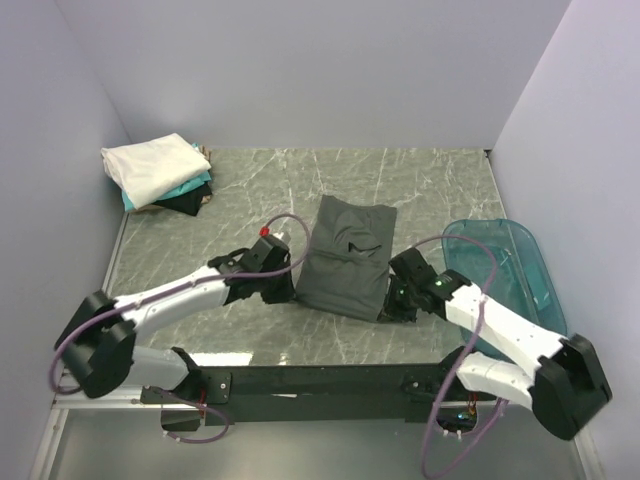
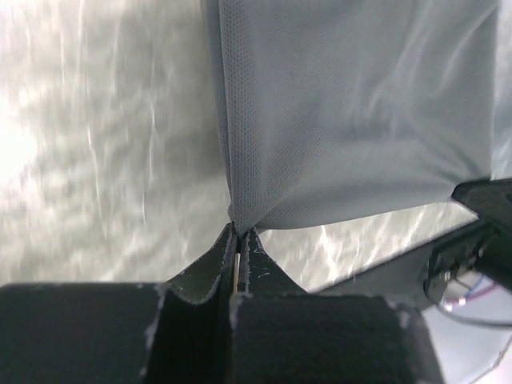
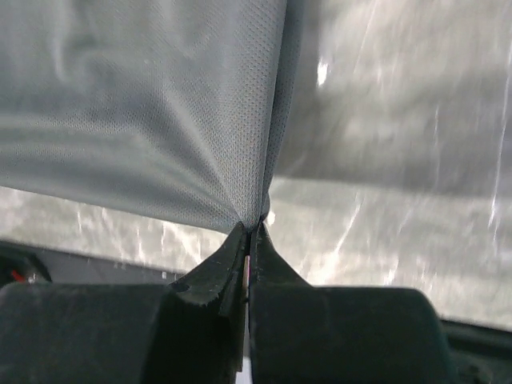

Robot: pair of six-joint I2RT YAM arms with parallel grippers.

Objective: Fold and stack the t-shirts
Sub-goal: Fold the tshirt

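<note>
The dark charcoal-grey t-shirt (image 1: 345, 255) lies part-folded as a long strip in the middle of the table. My left gripper (image 1: 288, 285) is shut on its near left corner; the left wrist view shows the cloth (image 2: 352, 104) pinched at the fingertips (image 2: 238, 230). My right gripper (image 1: 388, 303) is shut on the near right corner, with the cloth (image 3: 144, 104) pinched at its tips (image 3: 253, 228). Both corners are lifted a little off the table. A stack of folded shirts sits at the back left: white (image 1: 152, 165) on top, teal (image 1: 190, 186) under it, black (image 1: 185, 203) at the bottom.
A translucent blue plastic tub (image 1: 510, 270) stands at the right, close behind my right arm. The grey marble table (image 1: 260, 190) is bounded by white walls at the back and sides. A black rail (image 1: 320, 382) runs along the near edge.
</note>
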